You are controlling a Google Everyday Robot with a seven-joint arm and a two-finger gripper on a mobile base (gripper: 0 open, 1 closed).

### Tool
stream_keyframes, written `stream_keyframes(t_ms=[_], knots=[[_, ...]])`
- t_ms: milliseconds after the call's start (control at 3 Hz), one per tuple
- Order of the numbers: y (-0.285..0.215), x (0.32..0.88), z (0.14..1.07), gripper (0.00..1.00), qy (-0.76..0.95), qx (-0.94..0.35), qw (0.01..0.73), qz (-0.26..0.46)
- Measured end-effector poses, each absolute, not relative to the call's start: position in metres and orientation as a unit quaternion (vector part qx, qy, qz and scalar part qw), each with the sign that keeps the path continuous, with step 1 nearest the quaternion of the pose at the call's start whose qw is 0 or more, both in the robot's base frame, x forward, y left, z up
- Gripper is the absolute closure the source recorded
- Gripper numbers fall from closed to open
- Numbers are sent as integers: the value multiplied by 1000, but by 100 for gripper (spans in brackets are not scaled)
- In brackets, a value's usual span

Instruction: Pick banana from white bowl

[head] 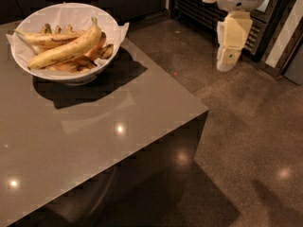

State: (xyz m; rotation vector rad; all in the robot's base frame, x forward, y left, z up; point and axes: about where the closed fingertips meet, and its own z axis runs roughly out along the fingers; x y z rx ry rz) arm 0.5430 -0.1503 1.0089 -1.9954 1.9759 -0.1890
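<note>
The white bowl, lined with crinkled white paper, stands at the back left of the grey table. The banana, long, thick and yellow with brown specks, lies diagonally across the top of the pile, stem tip pointing up to the right. A thinner yellow banana lies behind it, and small brownish bananas lie beneath. My gripper hangs pointing down over the floor at the upper right, well to the right of the bowl and beyond the table's edge. It holds nothing.
The table's right edge and front corner lie between the gripper and the bowl. A dark slatted cabinet front stands behind the gripper. The speckled floor spreads to the right of the table.
</note>
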Motion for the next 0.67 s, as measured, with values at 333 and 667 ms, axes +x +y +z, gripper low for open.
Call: stream_keyframes(t_ms=[333,667], knots=[[-127,570,1010,0,671,-721,164,-64],[-123,576,1013,0,668,-720,177,-68]])
